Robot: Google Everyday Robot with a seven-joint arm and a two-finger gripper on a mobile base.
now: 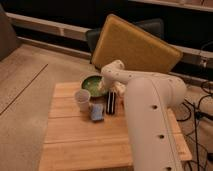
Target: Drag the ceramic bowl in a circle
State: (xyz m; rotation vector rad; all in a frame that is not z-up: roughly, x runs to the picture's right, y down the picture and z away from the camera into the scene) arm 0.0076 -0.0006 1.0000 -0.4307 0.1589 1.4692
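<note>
Holding the gripper (105, 89) low at the right rim of the ceramic bowl (92, 84), just under the bent white wrist. Not being able to tell how the jaws are standing: with the wrist and the rim hiding them, spread, pressed together or pinching the rim all being possible.

Finding the bowl sitting upright at the far edge of the wooden table (75, 145), left of the middle, green inside facing up. Sharing the tabletop with a white cup (82, 100) just in front of the bowl, a blue sponge (97, 112) near the cup, and a dark packet (112, 102) beside the sponge, under the arm.

Judging progress: standing at the very start, with contact at the rim seemingly being made or about to be. Seeing no sign of any part of the circle being traced. Leaving the whole drag to do: securing the rim, then sliding the bowl round on the wood and back to its place. Needing care over the cup sitting so close on the near side, likely getting knocked on a wide loop.
</note>
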